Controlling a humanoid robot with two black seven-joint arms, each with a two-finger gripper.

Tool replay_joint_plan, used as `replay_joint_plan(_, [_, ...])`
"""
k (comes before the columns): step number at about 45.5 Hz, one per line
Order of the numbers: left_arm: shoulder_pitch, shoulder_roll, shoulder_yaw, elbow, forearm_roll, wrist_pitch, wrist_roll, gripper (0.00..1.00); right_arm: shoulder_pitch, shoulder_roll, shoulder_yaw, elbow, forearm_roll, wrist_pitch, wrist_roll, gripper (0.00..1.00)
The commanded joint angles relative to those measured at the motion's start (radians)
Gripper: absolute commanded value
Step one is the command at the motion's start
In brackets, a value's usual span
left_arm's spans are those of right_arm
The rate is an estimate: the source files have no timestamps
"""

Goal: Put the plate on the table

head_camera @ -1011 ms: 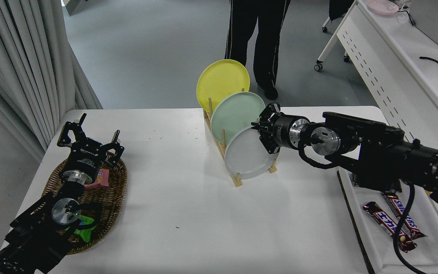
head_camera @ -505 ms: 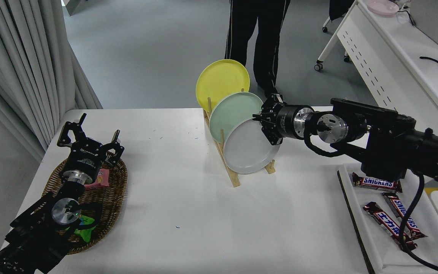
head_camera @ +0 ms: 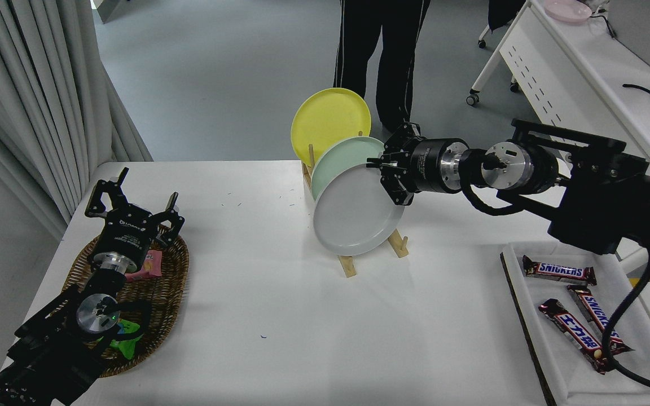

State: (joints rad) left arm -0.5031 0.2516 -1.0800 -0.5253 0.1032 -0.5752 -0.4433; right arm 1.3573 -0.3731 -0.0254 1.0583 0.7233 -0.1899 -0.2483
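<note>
The light grey plate (head_camera: 353,211) hangs tilted in the air in front of the wooden rack (head_camera: 349,265), lifted out of its slot. My right gripper (head_camera: 386,176) is shut on the plate's upper right rim. The mint green plate (head_camera: 339,160) and the yellow plate (head_camera: 329,121) stand upright in the rack behind it. The white table (head_camera: 280,316) lies below. My left gripper (head_camera: 133,206) is parked open over the wicker basket (head_camera: 172,282) at the lower left.
A white tray (head_camera: 534,316) with three Snickers bars (head_camera: 559,272) sits at the right front. A person's legs (head_camera: 381,62) stand beyond the table's far edge. A white perforated-panel desk (head_camera: 579,96) stands at the upper right. Curtains hang at the left.
My right gripper has risen and moved left with the grey plate. The plate has come up out of the rack's front slot. The left arm has not moved.
</note>
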Motion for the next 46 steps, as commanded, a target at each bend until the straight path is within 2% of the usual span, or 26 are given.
replay_joint_plan(1, [0.000,0.000,0.000,0.001,0.001,0.000,0.000,1.00,-0.021,-0.012,0.048,0.048,0.100,-0.158,-0.072,0.00])
replay_joint_plan(17, [0.000,0.000,0.000,-0.001,0.001,0.000,0.000,1.00,-0.070,0.043,0.076,0.052,0.111,-0.407,-0.101,0.00])
replay_joint_plan(38, [0.000,0.000,0.000,0.001,0.000,0.000,0.000,1.00,-0.274,0.125,0.239,0.002,0.376,-0.494,-0.128,0.00])
replay_joint_plan(46, [0.000,0.000,0.000,0.001,0.001,0.002,0.000,1.00,-0.343,0.137,0.286,-0.011,0.387,-0.533,-0.128,0.00])
